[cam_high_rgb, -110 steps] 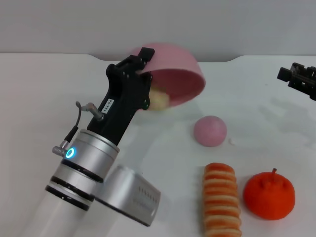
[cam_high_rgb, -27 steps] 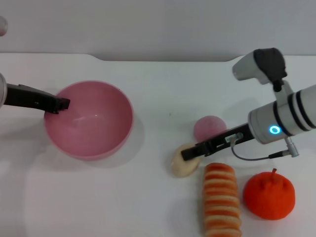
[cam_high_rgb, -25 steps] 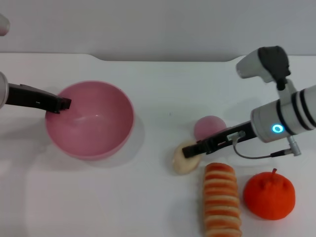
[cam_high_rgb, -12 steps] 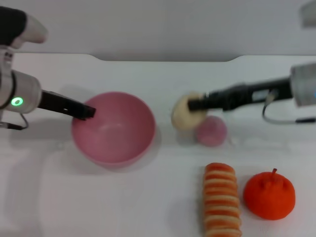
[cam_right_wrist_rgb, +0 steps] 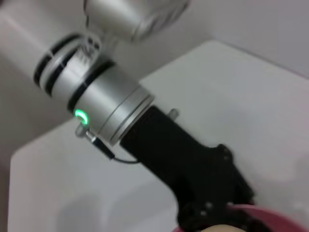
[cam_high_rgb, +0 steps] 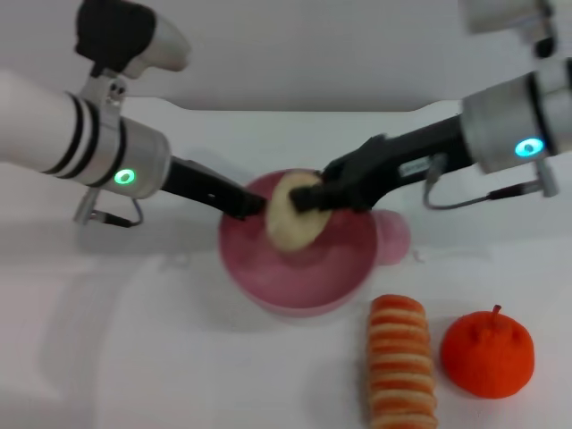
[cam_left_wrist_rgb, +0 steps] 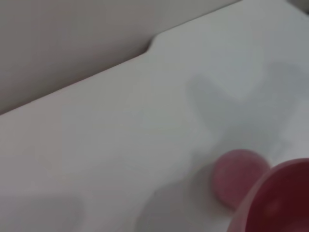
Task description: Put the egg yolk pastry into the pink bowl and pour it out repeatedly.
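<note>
Striped bread roll point(cam_high_rgb: 403, 361) and orange fruit point(cam_high_rgb: 487, 352) lie nearest on the table point(cam_high_rgb: 134, 357), apart from the work. Beyond them the pink bowl point(cam_high_rgb: 299, 286) is held upright in the air, left gripper point(cam_high_rgb: 248, 205) clamped on its left rim, presumably to steady it as a target. Right gripper point(cam_high_rgb: 308, 198), reaching from the right, is closed on the egg yolk pastry point(cam_high_rgb: 293, 213), held above the bowl's opening, apparently for release; small pink dome point(cam_high_rgb: 393, 234) sits just behind the bowl's right side.
</note>
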`<state>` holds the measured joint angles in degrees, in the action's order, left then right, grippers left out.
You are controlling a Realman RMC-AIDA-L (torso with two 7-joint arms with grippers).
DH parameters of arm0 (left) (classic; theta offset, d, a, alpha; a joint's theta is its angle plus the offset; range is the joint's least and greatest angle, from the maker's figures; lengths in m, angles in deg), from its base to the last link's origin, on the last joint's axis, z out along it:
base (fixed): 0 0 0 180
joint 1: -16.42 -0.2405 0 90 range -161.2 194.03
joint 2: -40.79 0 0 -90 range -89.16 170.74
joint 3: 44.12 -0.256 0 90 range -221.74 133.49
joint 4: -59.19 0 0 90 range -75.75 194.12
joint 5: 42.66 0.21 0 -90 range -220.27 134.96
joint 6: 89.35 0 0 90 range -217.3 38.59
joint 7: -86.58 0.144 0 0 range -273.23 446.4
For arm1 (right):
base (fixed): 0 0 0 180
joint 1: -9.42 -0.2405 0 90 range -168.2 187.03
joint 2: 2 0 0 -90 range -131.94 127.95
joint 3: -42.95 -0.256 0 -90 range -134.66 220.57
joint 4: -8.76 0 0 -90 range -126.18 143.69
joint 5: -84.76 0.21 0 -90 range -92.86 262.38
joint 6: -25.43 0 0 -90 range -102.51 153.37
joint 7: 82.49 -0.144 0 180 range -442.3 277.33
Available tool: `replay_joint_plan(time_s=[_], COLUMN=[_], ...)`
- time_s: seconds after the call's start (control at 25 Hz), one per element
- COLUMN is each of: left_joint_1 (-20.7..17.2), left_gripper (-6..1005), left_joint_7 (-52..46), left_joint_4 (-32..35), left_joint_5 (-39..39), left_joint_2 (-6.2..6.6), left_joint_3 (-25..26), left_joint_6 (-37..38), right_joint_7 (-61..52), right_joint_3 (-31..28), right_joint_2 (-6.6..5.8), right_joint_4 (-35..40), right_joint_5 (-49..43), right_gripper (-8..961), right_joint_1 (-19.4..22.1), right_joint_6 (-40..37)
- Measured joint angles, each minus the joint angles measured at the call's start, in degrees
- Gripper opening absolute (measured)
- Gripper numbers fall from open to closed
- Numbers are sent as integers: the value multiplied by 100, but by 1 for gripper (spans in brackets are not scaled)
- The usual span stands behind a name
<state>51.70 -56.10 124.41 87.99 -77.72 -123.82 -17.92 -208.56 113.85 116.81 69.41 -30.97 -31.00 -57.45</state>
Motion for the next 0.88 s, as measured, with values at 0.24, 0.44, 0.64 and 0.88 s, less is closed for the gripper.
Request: replay_joint_plan(time_s=[0.24, 0.44, 0.64, 0.88], left_joint_1=[15, -68, -168, -693], left_gripper=[0, 1, 1, 0], left_joint_7=[-2, -4, 36, 492], left_joint_4=[9, 5, 18, 593], left_joint_5=[-128, -153, -156, -312], left_joint_2=[3, 29, 45, 32], left_joint_3=[-74, -28, -2, -101], left_joint_6=[-37, -126, -273, -949], right_joint_7=[47, 24, 27, 85], right_joint_3=[566, 448, -47, -1537], right_joint_2=[2, -3, -9, -19], right_joint_4=[113, 334, 439, 211], right_joint_5=[0, 14, 36, 107], right_gripper=[244, 487, 503, 506], right_joint_1=[0, 220, 467, 984], right_joint_6=[186, 159, 45, 97])
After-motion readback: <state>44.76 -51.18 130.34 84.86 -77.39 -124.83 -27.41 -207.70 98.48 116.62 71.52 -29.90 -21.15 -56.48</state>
